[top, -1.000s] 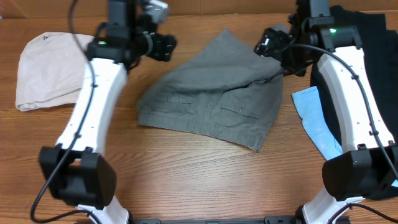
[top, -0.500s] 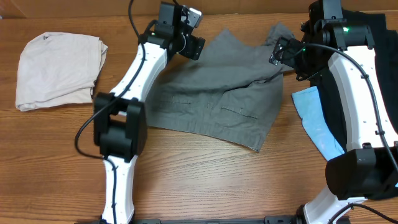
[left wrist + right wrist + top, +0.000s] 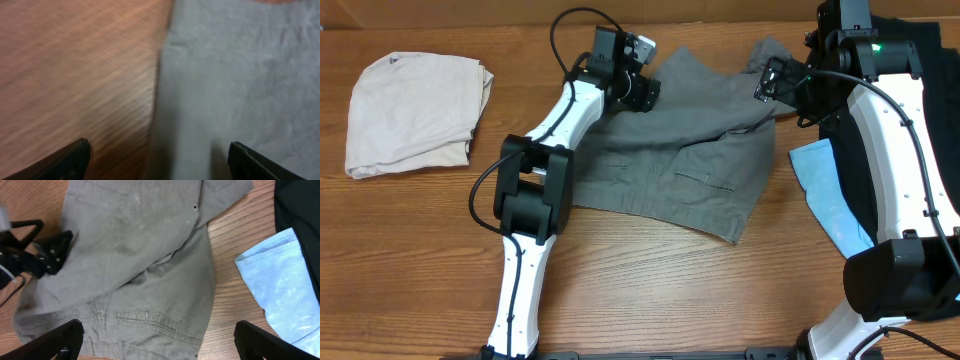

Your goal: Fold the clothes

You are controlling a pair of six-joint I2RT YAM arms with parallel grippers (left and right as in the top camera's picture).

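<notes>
shorts lie spread mid surface between the two arms, waistband along the near edge running left-right with a slight slant, both legs pointing to the far side. left fingers are spread wide with nothing in them, low over the outer edge of the far-left leg. right fingers are spread wide too, empty, hovering higher by the far-right leg corner. key relation: the cloth edge sits right under the left fingers, so my guess is the left arm is better placed for a pinch. left wrist view, blurred, adds what overhead can't: the leg edge runs between the two tips, wood one side, cloth the other. right wrist view shows most of the garment, the pocket seams, and the light-blue garment just beside it. cream garment is well apart, far left.
</notes>
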